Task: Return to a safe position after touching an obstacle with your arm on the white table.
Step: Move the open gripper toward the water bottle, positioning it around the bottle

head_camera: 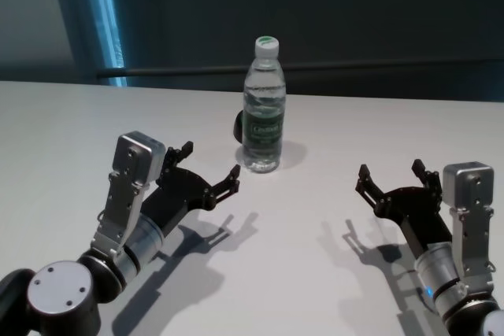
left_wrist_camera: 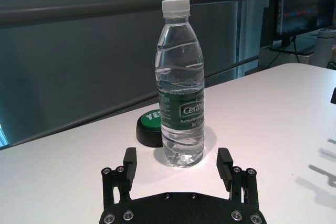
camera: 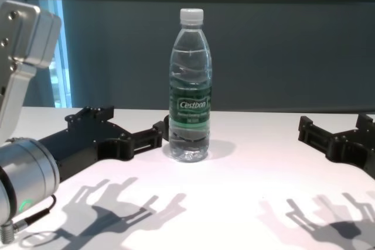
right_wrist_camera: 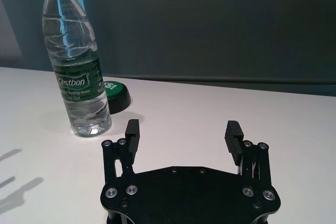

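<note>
Bottle (head_camera: 263, 108), clear ribbed plastic, stands upright on our smooth white table (head_camera: 315, 273); left gripper (head_camera: 211, 169) near it, right gripper (head_camera: 390, 176) farther right, both spread wide, empty.

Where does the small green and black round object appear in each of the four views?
Head view: the round object peeks out behind the bottle, on its left.
Left wrist view: behind the bottle, the round object shows at its left.
Right wrist view: behind the bottle, it shows at its right.
Chest view: just a sliver of its black edge shows at the bottle's left.
Shared landmark: the bottle.
</note>
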